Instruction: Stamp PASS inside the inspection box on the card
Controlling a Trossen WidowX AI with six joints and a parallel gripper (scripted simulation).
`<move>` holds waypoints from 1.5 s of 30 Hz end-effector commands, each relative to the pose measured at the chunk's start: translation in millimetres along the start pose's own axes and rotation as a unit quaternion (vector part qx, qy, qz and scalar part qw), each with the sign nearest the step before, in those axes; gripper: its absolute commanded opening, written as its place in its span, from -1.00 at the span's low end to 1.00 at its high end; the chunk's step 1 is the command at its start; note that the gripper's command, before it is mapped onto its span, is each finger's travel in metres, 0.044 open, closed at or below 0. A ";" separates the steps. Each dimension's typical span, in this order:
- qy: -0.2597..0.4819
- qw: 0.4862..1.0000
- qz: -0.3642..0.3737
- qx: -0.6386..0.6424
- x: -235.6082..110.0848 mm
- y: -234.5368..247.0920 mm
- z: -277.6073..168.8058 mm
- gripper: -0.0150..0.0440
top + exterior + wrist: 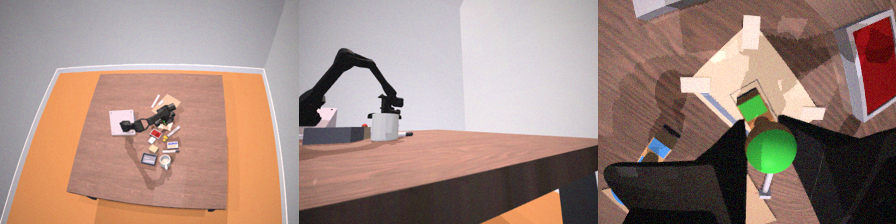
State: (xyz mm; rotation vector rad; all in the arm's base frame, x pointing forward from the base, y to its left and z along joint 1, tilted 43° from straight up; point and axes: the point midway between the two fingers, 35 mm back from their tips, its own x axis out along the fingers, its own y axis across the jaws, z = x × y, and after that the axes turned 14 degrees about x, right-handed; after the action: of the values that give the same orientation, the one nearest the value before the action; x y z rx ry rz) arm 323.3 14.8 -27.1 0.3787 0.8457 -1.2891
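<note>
My gripper [760, 123] [166, 122] [388, 111] is shut on the PASS stamp [771, 151] [164, 121], which has a round green knob and a green base. It holds the stamp upright over the cream card [727, 76] [169, 126]. The stamp's base sits inside the dark outlined inspection box [739, 94] on the card; I cannot tell whether it touches the paper. The red ink pad [874, 63] [155, 133] lies just beside the card. In the low side view the white mug hides the stamp and the card.
A grey bar [174, 131] lies by the card. Near the front are a white cube [151, 140], a tan block [153, 148], a blue-labelled card [172, 144], a marker [171, 151] [405, 134], a dark tray [149, 158] [330, 135] and a white mug [164, 161] [384, 127]. A brown sheet [171, 99] lies behind.
</note>
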 end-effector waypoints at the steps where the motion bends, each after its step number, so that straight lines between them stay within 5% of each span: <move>1: -0.001 1.000 0.000 0.002 1.7 0.7 1.2 -0.49; 45: 0.000 1.000 0.001 0.001 -41.7 2.8 0.9 -0.49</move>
State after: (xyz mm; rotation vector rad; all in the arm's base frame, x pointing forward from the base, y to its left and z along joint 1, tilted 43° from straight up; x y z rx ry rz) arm 323.7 38.0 -1.7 0.3728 0.8455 -1.2890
